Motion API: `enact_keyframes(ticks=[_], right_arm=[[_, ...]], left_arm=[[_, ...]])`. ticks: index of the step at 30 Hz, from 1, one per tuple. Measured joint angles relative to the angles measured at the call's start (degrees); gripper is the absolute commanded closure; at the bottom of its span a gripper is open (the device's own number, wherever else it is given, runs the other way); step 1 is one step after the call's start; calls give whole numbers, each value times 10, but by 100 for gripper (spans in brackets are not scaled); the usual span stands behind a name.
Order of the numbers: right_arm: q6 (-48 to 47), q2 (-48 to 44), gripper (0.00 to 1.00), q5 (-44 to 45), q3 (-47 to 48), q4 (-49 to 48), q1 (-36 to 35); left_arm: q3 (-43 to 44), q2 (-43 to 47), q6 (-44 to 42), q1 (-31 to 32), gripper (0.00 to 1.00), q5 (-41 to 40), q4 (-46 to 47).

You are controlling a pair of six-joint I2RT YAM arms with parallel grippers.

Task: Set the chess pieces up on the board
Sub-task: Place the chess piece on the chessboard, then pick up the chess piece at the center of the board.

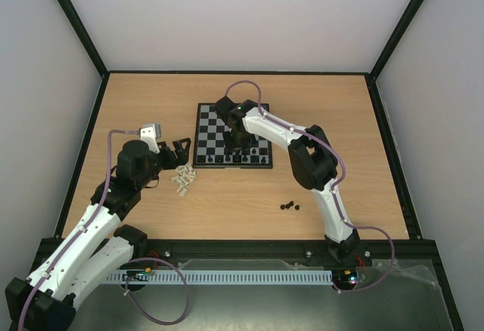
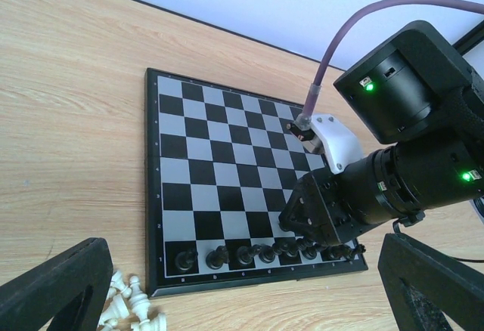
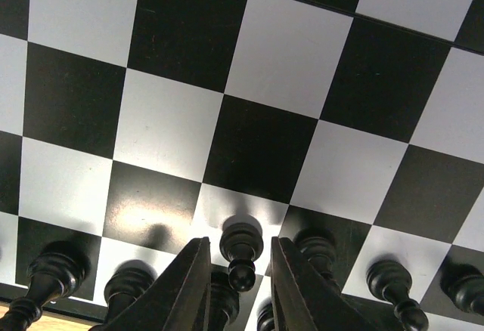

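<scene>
Wooden tabletop [image 1: 325,112]; on board [image 1: 215,123], black pawn [image 3: 240,254] upright, axis vertical, between right jaws.

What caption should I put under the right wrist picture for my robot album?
Open jaws straddle a black pawn standing on the chessboard, next to a row of black pieces.

The top view looks down from behind over the whole desk [image 1: 151,104]. The left wrist view looks low across the board [image 2: 219,157] from its near-left corner. The right wrist view hangs close above the near rows. All share the board.
</scene>
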State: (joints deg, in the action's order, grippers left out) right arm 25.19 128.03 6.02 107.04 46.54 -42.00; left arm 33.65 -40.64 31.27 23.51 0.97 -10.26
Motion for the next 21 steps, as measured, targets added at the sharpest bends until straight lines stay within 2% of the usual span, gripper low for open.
enact_keyframes(ticks=[4,7,9,12,14,15,21], right_arm=[[-1,-2,75,4,0,-1,0],[1,-11,71,11,0,-5,0],[5,-27,66,19,-1,-8,0],[11,-83,29,43,-11,-14,0],[17,-156,4,65,-52,-24,0],[21,-200,1,74,-82,-26,0],[54,-442,1,96,-319,-29,0]], left_arm=[[0,0,0,0,0,-2,0],[0,0,0,0,1,-6,0],[0,0,0,0,0,-8,0],[0,-1,0,0,1,-9,0],[0,-5,3,0,0,-9,0],[0,-8,5,0,0,-9,0],[0,-24,22,-1,0,-10,0]])
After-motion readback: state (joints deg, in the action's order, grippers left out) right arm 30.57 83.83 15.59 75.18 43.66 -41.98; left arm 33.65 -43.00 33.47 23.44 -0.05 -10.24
